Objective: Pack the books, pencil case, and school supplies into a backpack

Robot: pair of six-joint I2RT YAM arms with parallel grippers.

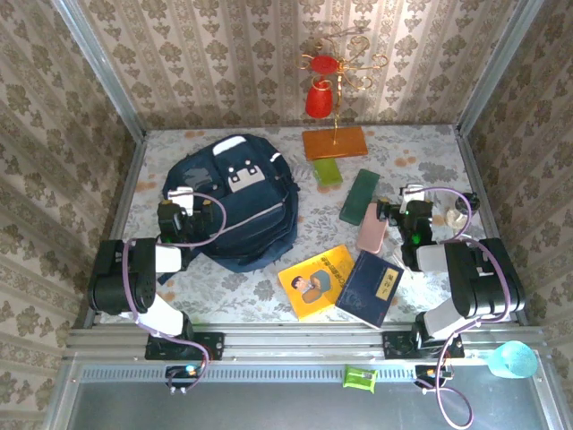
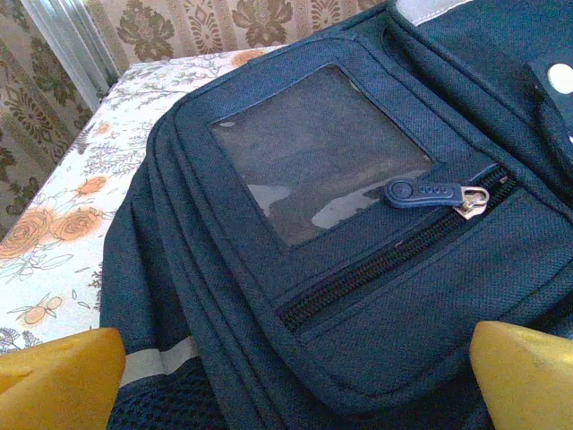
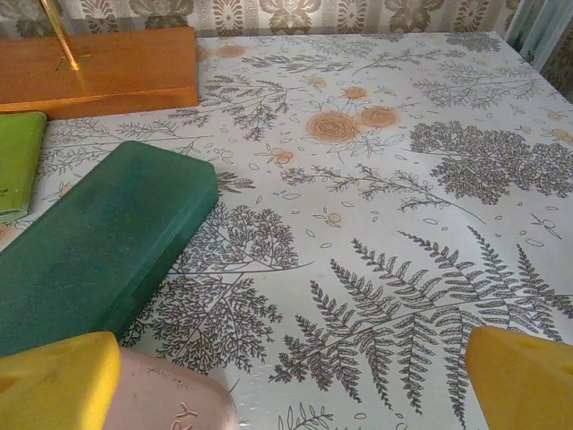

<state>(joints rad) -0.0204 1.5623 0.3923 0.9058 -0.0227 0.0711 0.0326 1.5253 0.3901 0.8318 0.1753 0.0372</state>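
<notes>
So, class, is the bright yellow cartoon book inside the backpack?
Out: the yellow book lies on the table beside the navy fabric backpack.

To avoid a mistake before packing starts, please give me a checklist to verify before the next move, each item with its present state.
1. The left pincer open and empty: ok, it hangs over the backpack.
2. The right pincer open and empty: ok, beside the pink piece.
3. The front pocket zip open: not ok, it looks closed.
4. The main compartment open: cannot tell.
5. The yellow book and the navy book ready to pick up: ok, both lie flat on the table.
6. The dark green piece uncovered: ok.
</notes>
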